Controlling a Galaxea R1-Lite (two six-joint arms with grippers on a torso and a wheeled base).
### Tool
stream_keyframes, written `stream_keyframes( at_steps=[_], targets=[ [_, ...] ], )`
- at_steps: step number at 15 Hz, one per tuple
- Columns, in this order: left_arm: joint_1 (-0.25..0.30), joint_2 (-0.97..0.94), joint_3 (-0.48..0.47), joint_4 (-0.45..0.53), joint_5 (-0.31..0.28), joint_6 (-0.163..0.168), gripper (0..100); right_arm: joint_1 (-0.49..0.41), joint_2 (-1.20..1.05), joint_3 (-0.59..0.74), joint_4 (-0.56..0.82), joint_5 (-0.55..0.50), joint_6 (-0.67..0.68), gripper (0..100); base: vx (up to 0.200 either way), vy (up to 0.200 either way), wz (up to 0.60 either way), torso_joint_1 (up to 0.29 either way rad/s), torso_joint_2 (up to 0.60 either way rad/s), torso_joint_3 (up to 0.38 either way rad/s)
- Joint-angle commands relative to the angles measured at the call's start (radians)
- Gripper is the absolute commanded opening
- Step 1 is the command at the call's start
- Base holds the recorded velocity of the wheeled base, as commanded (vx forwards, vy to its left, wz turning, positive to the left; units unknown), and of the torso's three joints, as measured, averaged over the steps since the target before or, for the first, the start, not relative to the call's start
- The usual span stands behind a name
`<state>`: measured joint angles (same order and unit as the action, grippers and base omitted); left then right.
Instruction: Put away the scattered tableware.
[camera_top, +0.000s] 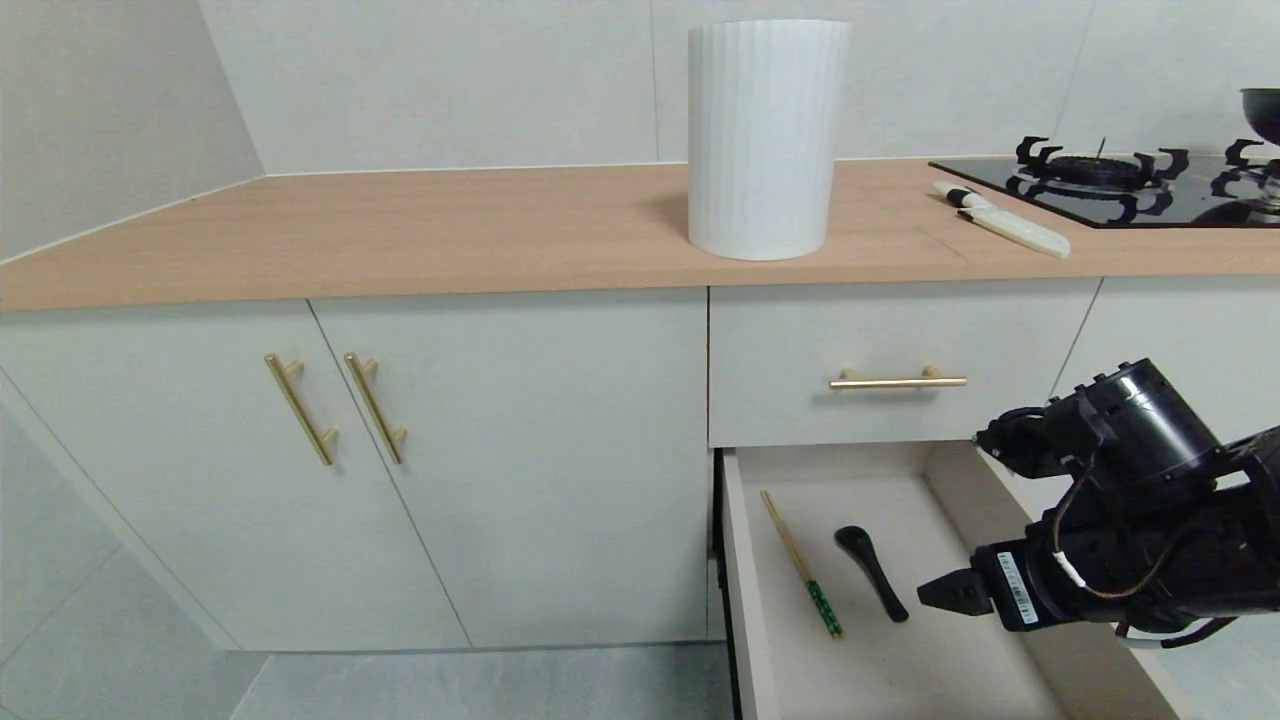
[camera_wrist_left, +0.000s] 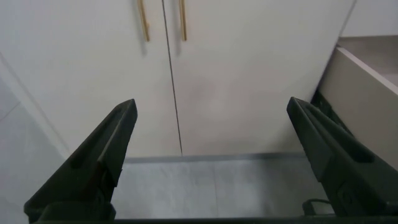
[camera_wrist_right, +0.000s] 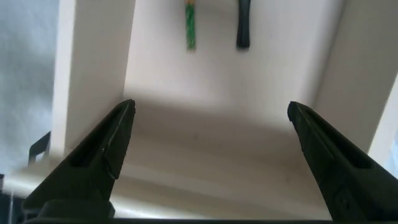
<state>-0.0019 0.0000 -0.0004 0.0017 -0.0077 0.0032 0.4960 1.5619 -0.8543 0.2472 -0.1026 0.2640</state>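
— Where does the tableware lie?

— The chopsticks and the spoon lie side by side, not touching, on the bottom of the open drawer. A knife lies flat on the worktop, just beside the hob. We judge it the piece left to fetch.

— How will it handle?

— Light and stiff, we think, but smooth. Lying flat, it gives us little to get under. We'd take it across the end with the dark band, which looks like the handle, though we can't be sure. We'd keep off the pale blade.

— And our grippers?

— The right gripper hangs over the drawer's near end, its fingers wide apart with nothing between them. The left gripper is low in front of the cupboard doors, its fingers also apart and holding nothing.

— The room?

— The worktop looks like smooth wood, so the knife may slide when we touch it. A tall white tub stands on it, well apart from the knife. There are pale wall tiles behind and a grey floor below.
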Motion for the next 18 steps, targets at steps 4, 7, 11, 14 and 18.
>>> stream_keyframes(
  at_steps=[4,7,11,14,18],
  targets=[
    [0.000,0.002,0.000,0.000,0.000,0.000,100,0.032,-0.011,0.009,0.093,0.000,-0.039,100,-0.100,0.000,0.00,0.000,0.00,0.005],
    [0.000,0.002,-0.001,0.000,0.000,0.000,100,0.085,-0.014,-0.002,0.211,0.001,-0.071,100,0.000,0.000,0.00,0.000,0.00,0.000],
    [0.000,0.002,0.000,0.000,0.000,0.000,100,0.197,0.047,0.003,0.330,0.001,-0.072,100,0.000,0.000,0.00,0.000,0.00,0.000],
    [0.000,0.002,0.000,0.000,0.000,0.000,100,0.210,0.159,0.006,0.330,0.003,-0.071,100,0.000,0.000,0.00,0.000,0.00,0.000],
    [0.000,0.002,0.000,0.000,0.000,0.000,100,0.197,0.277,-0.020,0.326,-0.002,-0.060,100,0.000,0.000,0.00,0.000,0.00,0.000]
  ],
)
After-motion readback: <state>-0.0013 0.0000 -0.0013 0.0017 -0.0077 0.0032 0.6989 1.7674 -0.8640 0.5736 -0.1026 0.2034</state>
